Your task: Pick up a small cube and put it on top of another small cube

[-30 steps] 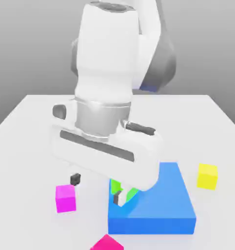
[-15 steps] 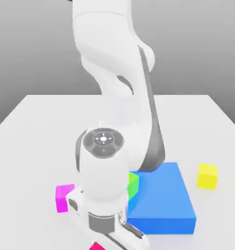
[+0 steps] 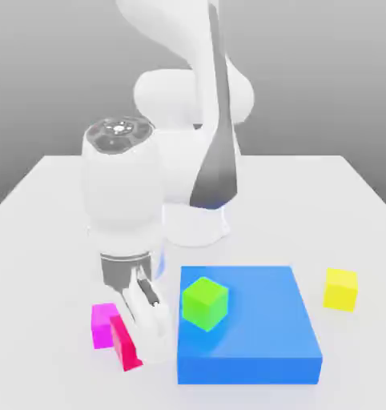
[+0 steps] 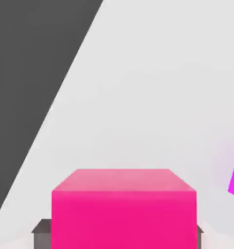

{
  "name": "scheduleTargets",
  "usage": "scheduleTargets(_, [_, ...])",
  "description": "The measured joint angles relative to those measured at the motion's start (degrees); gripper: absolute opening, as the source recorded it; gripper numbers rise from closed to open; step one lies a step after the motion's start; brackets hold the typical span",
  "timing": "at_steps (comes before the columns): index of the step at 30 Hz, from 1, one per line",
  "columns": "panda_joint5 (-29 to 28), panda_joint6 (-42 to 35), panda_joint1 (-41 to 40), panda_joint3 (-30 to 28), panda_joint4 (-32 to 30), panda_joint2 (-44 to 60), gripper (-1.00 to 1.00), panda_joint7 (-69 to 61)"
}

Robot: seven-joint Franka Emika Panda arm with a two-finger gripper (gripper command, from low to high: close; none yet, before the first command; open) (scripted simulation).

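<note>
- Pale, smooth desk [image 3: 260,208] under a plain grey background [image 3: 324,72], with the blue block [image 3: 252,320] lying flat on it; every place below is told from that block.
- Off the block's side toward the exterior view's left, the gripper [image 4: 120,233] points down, closed on the hot-pink cube [image 4: 124,219]. Its fingers stand apart only by the width of the cube, with a dark pad [image 4: 42,238] against each of two opposite sides.
- The hot-pink cube is thus also on the block's side toward the exterior view's left, apart from the block. It looks slanted in the exterior view and is partly covered by the white hand.
- Farther out from the block on that same side is the purplish-magenta cube [image 3: 102,327], upright on the desk. The hot-pink cube overlaps part of it in the exterior view; whether the two touch, I cannot tell.
- On top of the block, near its edge toward the exterior view's left, sits the green cube [image 3: 205,303], turned so that a corner faces the camera.
- Beyond the block's opposite side, toward the exterior view's right, the yellow cube [image 3: 340,290] rests on the desk, apart from the block.
- Behind the block stands the base of the white arm [image 3: 188,160], whose upper links bend over toward the gripper.
</note>
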Motion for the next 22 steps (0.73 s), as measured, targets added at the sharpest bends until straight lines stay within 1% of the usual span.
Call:
scheduleTargets(5, [1.07, 0.28, -5.43, -1.62, -9.91, -10.1, -1.0, 14.71])
scheduleTargets(6, [0.5, 0.52, -6.11, -1.7, -10.97, -10.83, -1.0, 16.81])
scheduleTargets(12, [-6.3, 3.09, -8.36, -1.82, -11.57, -7.21, -1.0, 23.34])
scheduleTargets(15, [-8.52, 4.66, -8.83, -1.9, -11.39, -4.85, -1.0, 24.96])
scheduleTargets(19, [-9.37, 7.08, -9.06, -1.89, -11.29, -2.08, -1.0, 25.59])
scheduleTargets(22, [-8.17, 9.15, -8.9, -1.59, -11.34, -0.41, -1.0, 24.76])
